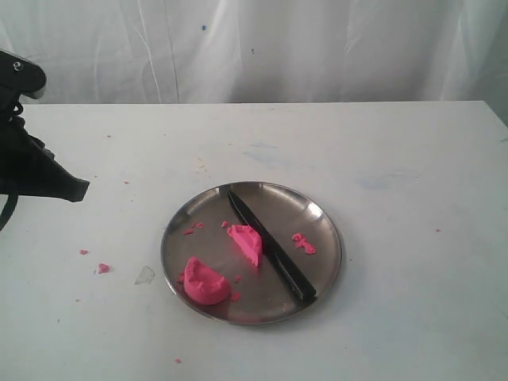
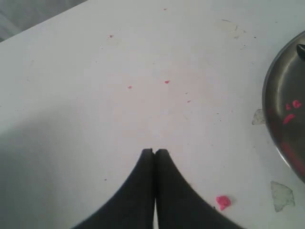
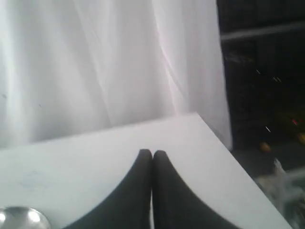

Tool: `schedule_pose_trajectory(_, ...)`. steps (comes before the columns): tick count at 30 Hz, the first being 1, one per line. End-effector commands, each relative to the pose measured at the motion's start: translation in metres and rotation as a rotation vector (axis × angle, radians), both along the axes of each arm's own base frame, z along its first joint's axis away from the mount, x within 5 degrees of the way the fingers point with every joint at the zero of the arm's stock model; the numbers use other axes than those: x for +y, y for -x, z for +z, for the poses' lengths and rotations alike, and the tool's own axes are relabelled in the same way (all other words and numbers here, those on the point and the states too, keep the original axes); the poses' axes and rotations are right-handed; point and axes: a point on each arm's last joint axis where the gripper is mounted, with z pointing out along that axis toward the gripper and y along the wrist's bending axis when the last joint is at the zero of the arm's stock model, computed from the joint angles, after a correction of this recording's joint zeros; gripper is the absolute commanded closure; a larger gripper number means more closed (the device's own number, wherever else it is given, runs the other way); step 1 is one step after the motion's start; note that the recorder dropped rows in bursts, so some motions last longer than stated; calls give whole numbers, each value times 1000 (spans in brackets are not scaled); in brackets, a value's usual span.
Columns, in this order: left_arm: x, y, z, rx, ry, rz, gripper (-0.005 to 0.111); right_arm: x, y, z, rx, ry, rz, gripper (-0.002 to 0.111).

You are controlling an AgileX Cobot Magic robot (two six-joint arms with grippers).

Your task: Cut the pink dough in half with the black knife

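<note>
On a steel plate (image 1: 321,266) on the white desk (image 1: 397,159), the pink dough (image 1: 245,242) lies in two soft, easily dented lumps beside the black knife (image 1: 270,244), best gripped by its stiff handle. The left hand (image 2: 154,151) and right hand (image 3: 152,152) are pressed closed, empty.

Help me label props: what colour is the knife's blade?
Black, matte like its handle; the black knife shows best in the exterior view.

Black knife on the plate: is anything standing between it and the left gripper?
Nothing visible does. The left gripper is shut over bare table left of the steel plate. Only pink crumbs lie between. The black knife rests across the plate, beside one pink dough half.
</note>
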Motion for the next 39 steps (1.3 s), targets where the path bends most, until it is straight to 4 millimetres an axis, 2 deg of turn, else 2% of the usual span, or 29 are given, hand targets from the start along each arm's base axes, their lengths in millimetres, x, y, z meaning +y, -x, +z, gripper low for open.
schedule_pose_trajectory(1,0,2,2,-4,4,2,107,18,-2,14,-336,73,172,108)
schedule_pose_trajectory(3,0,2,2,-5,5,1,107,20,-5,7,-356,36,181,108)
schedule_pose_trajectory(5,0,2,2,-4,4,2,107,18,-11,-8,-324,152,124,108)
schedule_pose_trajectory(9,0,2,2,-3,3,3,107,7,-22,-49,-288,169,-15,108)
schedule_pose_trajectory(10,0,2,2,-3,3,3,107,6,-20,-47,-330,135,-30,108)
schedule_pose_trajectory(15,0,1,2,-8,2,-2,107,12,-24,-60,-180,153,32,108)
schedule_pose_trajectory(19,0,2,2,-5,-1,2,107,9,-25,-88,124,59,9,108)
schedule_pose_trajectory(21,0,2,2,-5,-1,2,107,7,-23,-99,250,79,-8,108)
schedule_pose_trajectory(24,0,1,2,-7,1,0,107,8,-23,-97,239,186,16,108)
schedule_pose_trajectory(39,2,4,5,-18,-1,7,107,9,-23,-97,239,169,20,108)
